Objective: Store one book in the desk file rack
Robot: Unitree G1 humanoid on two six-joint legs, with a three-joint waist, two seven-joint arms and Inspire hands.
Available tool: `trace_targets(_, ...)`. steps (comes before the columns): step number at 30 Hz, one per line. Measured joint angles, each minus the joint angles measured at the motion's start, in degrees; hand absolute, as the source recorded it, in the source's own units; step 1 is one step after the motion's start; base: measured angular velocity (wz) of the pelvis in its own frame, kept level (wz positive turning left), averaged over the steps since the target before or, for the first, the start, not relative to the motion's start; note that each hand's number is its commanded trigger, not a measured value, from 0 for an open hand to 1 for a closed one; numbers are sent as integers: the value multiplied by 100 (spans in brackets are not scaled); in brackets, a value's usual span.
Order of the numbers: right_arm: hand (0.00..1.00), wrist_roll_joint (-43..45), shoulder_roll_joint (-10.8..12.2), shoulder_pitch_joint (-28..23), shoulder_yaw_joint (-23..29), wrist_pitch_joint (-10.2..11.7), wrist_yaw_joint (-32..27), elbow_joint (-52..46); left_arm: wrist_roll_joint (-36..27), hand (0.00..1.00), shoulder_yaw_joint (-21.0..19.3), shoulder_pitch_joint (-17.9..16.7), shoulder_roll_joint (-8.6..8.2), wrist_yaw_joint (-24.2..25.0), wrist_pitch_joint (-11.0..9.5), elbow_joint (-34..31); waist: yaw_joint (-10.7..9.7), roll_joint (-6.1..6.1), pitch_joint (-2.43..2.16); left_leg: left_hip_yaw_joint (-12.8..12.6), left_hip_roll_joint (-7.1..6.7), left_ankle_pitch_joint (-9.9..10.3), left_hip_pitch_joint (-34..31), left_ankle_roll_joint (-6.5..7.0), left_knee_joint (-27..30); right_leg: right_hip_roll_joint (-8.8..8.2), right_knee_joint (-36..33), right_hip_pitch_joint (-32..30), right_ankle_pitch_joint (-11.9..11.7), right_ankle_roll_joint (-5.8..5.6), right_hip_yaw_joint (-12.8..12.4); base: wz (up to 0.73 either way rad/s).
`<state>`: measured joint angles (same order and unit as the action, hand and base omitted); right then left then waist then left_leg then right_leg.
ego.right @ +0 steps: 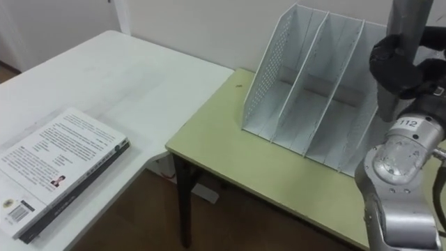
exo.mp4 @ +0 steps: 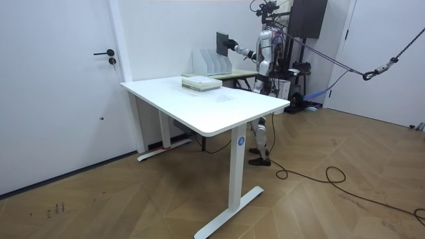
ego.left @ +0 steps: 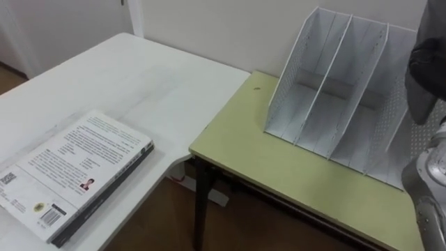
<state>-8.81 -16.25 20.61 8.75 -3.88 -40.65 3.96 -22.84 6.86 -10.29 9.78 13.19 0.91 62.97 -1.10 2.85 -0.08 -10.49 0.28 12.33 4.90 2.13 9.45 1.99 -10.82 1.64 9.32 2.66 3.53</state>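
Observation:
A white mesh file rack [ego.right: 306,97] with four upright slots stands on the green desk [ego.right: 237,150], and none of the slots holds anything. My right hand [ego.right: 403,66] hovers over the rack's right end, its dark fingers curled round a dark book [ego.right: 408,19] held upright. In the room view the same book [exo.mp4: 222,42] is raised above the rack [exo.mp4: 212,63], with me standing at the desk's far side. The book's lower edge shows below my hand.
A white-covered book [ego.left: 73,171] lies flat on a darker one near the corner of the white table [ego.left: 132,77], left of the desk. The two tables meet edge to edge. The wall runs close behind the rack.

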Motion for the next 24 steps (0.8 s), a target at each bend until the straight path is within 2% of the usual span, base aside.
trace_targets(4,100,-150,-2,204,9,-6,5,351,2,0,-56,-12,11,7,63,-77,-6,38,20,33,-2,-1,13,0,23,-20,-2,31,-4,-3,55,6)
trace_targets(8,100,-561,-125,437,125,-186,17,700,15,0,-155,-8,12,55,172,-118,-3,40,18,121,-10,-8,-27,12,42,-86,7,31,4,-22,146,10)
trace_targets(14,100,-608,-220,534,161,-205,87,990,473,0,-326,-10,11,113,277,-298,22,42,12,131,-15,-10,-41,14,44,-81,12,26,7,-27,169,2)
trace_targets(22,100,-733,-401,719,151,-367,82,1347,493,0,-341,-18,41,102,385,-341,45,62,-7,225,-12,-10,-41,15,42,-89,2,37,6,-25,336,0)
trace_targets(24,100,-734,-481,804,129,-375,89,1628,493,0,-350,-16,56,100,403,-355,108,90,-32,254,-11,-10,-55,14,67,-90,-3,36,4,-21,361,0)
